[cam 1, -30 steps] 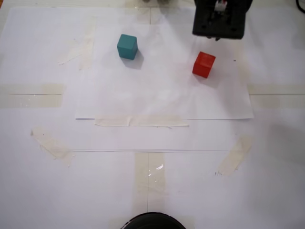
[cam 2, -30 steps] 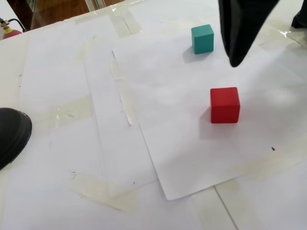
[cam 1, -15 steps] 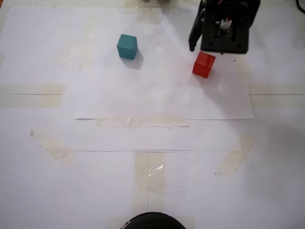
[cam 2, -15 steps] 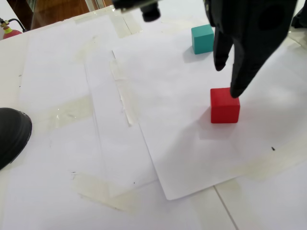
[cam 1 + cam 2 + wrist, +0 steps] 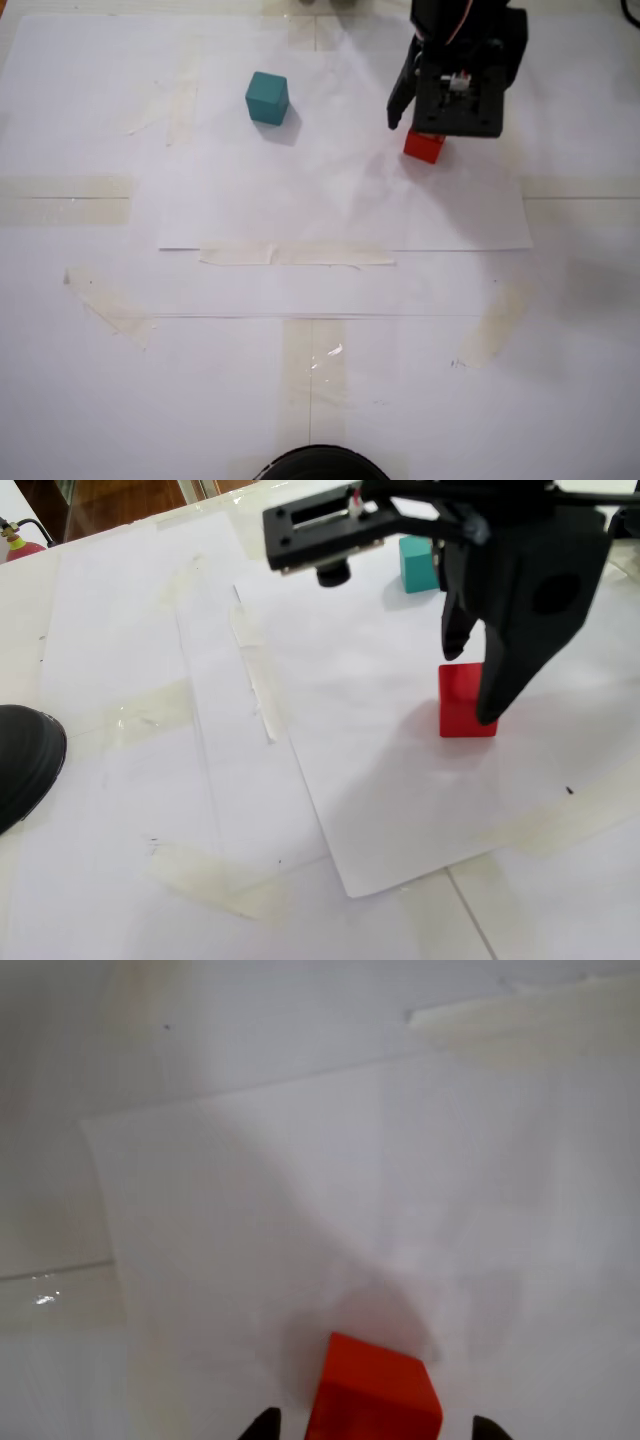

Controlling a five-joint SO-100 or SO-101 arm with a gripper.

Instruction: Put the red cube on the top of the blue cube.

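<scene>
The pincer [image 5: 478,688] has been brought down over the red cube [image 5: 463,711] within the last second, from a hover up and behind it to a straddle: in the wrist view the two dark fingertips [image 5: 262,1426] are seen on either side of the cube [image 5: 374,1401], spread apart and not yet touching its faces. So the pincer is released, nothing is held, and the approach looks all but finished; closing on the cube is judged to be the step in hand, with the lift and carry not yet begun. The cube rests on the top sheet of paper [image 5: 340,200], partly hidden under the pincer [image 5: 420,128] in a fixed view. The blue cube [image 5: 267,98] is found well apart to the left in that view, alone on the same sheet, with bare paper between the two. Open room is plentiful: the path across is unobstructed, and only flat tape strips [image 5: 296,255] lie near the sheet's lower edge. The red cube stands near the sheet's right side but not at its edge. A dark round object [image 5: 25,760] sits at the surface's near border, well clear of the work.
</scene>
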